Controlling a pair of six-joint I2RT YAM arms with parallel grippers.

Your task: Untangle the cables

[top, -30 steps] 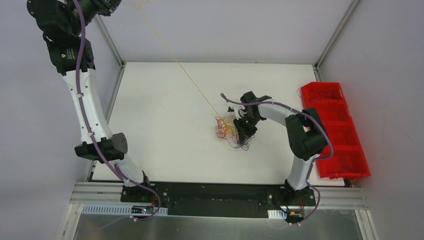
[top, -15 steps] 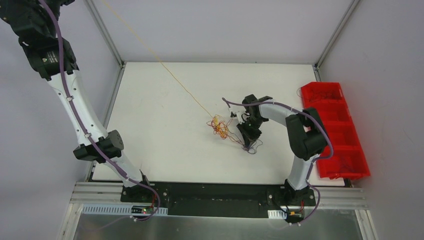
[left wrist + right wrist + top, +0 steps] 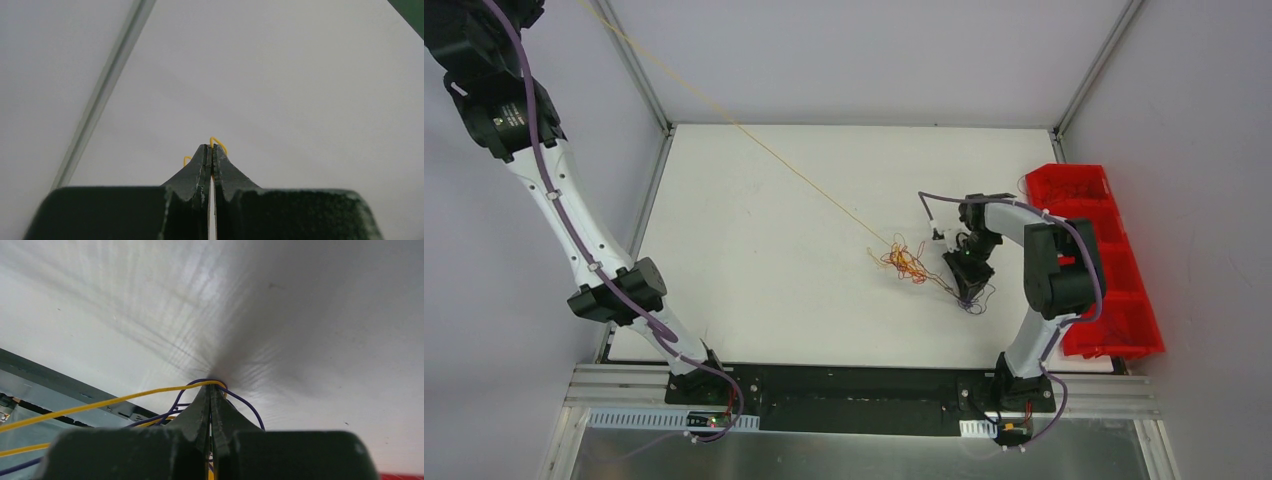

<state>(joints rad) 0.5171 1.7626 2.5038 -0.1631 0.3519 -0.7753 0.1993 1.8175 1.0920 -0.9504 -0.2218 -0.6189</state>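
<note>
The cables form a small orange, red and yellow tangle (image 3: 906,262) on the white table (image 3: 754,260). Dark purple loops (image 3: 973,300) trail from it toward my right gripper (image 3: 967,283). In the right wrist view that gripper (image 3: 210,388) is shut on a purple cable (image 3: 243,403) and a yellow cable (image 3: 115,401), with its tips down at the table. One long yellow strand (image 3: 754,142) runs taut from the tangle up past the top left edge. In the left wrist view my left gripper (image 3: 211,150) is shut on that yellow cable (image 3: 219,142), high in the air. The top view does not show the left jaws.
A red divided bin (image 3: 1114,215) stands along the table's right edge, holding some thin wires. Metal frame posts (image 3: 639,75) rise at the back corners. The raised left arm (image 3: 554,200) leans over the left edge of the table.
My right gripper has shut on the cables and dragged the tangle to the right. The left arm has swung further left, drawing the yellow strand out longer.
</note>
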